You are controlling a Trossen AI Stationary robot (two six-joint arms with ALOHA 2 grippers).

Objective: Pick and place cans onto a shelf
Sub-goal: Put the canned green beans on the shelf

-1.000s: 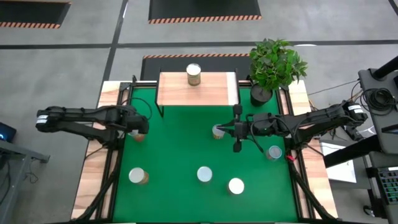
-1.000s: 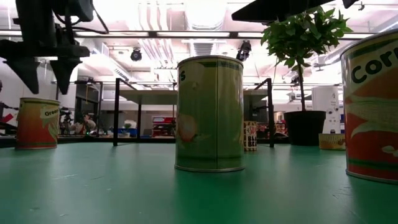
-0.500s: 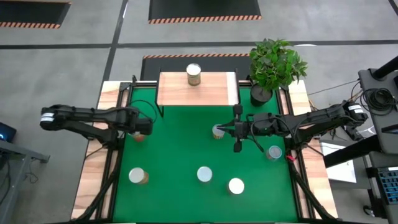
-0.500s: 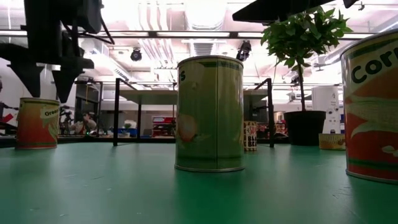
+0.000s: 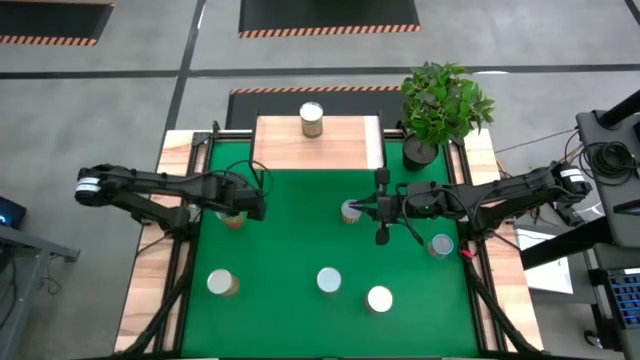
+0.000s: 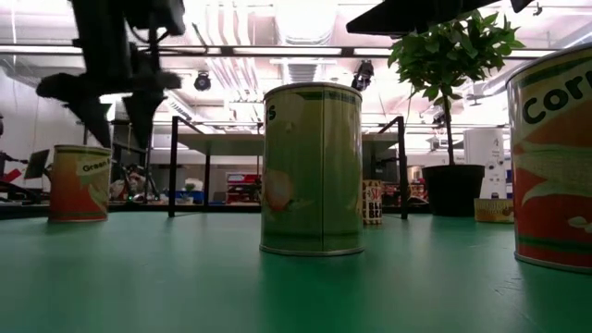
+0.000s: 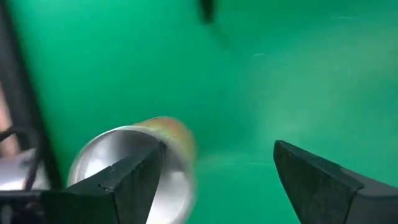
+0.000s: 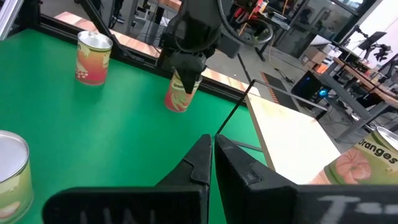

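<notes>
Shelf [image 5: 318, 145], 12 o'clock: you have one can [image 5: 311, 119] placed. Six cans remain on the mat. Left gripper [image 5: 255, 205], jaws apart, hovers at 9 o'clock can [image 5: 234, 219]; right gripper [image 5: 352, 209], jaws together, idles mid-table.

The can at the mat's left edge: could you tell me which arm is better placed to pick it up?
The left. Its tool hangs open right over that can, while the right tool is shut beside another can across the mat.

Left wrist view is smeared with blur: the can [image 7: 134, 165] beside one finger [image 7: 118, 186] is label-unreadable and partly covered by that finger.
</notes>
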